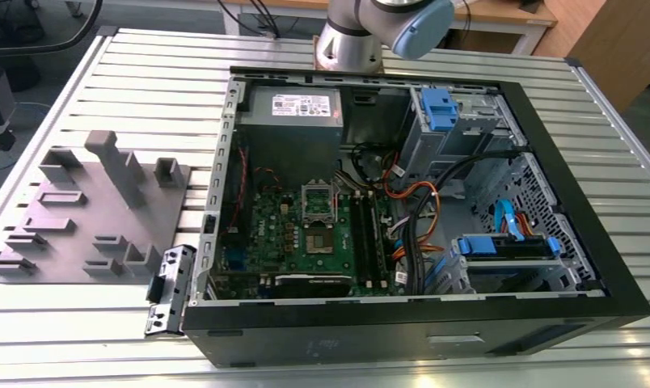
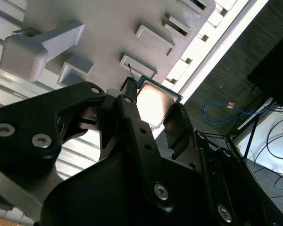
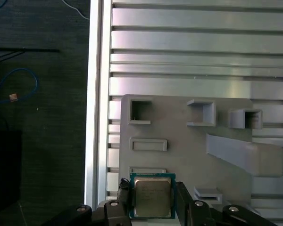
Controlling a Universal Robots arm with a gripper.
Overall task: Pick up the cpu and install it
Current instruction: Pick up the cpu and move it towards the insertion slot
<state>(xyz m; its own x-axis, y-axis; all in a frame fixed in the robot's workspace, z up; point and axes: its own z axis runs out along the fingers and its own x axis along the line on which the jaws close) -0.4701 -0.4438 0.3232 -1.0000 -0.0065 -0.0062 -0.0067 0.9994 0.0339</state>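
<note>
The end effector (image 3: 152,203) is closed on the cpu (image 3: 152,195). One black finger (image 3: 124,200) presses on one side of the cpu, and the other finger presses on the far side. The cpu sits right between them, so it is not off to any side. Its shiny grey top faces the first wrist camera, and a thin green rim shows around it. It is almost square, so it has no real long side.

In the second wrist view the cpu (image 2: 153,101) is pinched the same way. I think it is lifted up, because the grey tray (image 3: 179,150) looks far behind it. The tray lies on the ribbed bench (image 3: 203,47), close to the edge, with the dark floor (image 3: 37,141) past it.

In the exterior view the tray (image 1: 88,234) is at the exterior view's left. The open case (image 1: 584,242) is at the right. The green board (image 1: 293,242) lies flat inside it, with a metal frame (image 1: 318,200) on it. That frame is well apart from the tray.
</note>
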